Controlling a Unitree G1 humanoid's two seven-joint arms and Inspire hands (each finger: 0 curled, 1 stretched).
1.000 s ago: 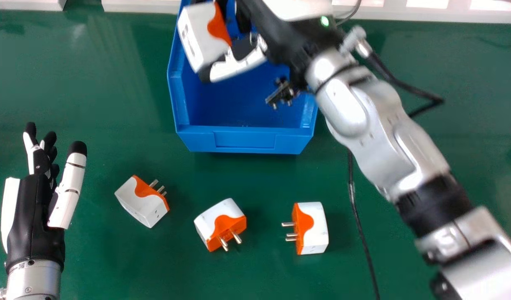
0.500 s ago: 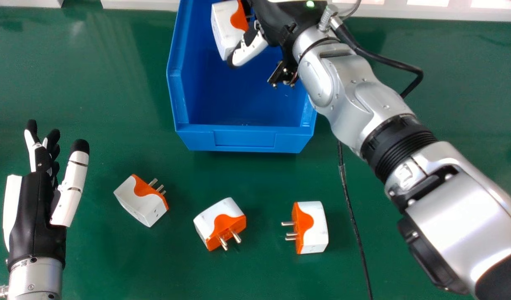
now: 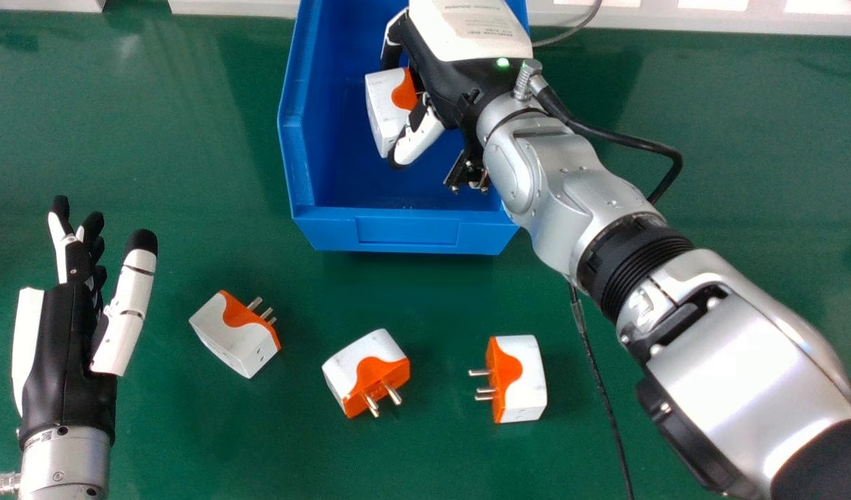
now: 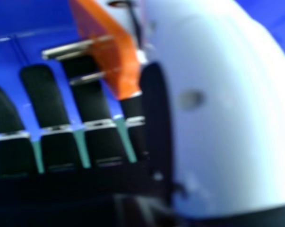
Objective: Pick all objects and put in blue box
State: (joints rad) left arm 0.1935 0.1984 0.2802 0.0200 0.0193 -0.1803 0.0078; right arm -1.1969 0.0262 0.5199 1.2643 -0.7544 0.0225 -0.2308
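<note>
Adapter (image 3: 384,107) gripped in the right hand (image 3: 453,90) shifts nearer the robot inside the blue box (image 3: 406,234), likely soon ready for release; three more adapters (image 3: 231,340) (image 3: 349,364) (image 3: 526,378) await on the table (image 3: 189,437), left hand (image 3: 64,361) open.

I hold a tilted white-and-orange plug (image 3: 384,107), seemingly inside the open blue box (image 3: 407,232). Nearer me lie three alike: left plug (image 3: 230,337), prongs away; middle plug (image 3: 352,364), prongs toward me; right plug (image 3: 527,378), prongs leftward.
</note>
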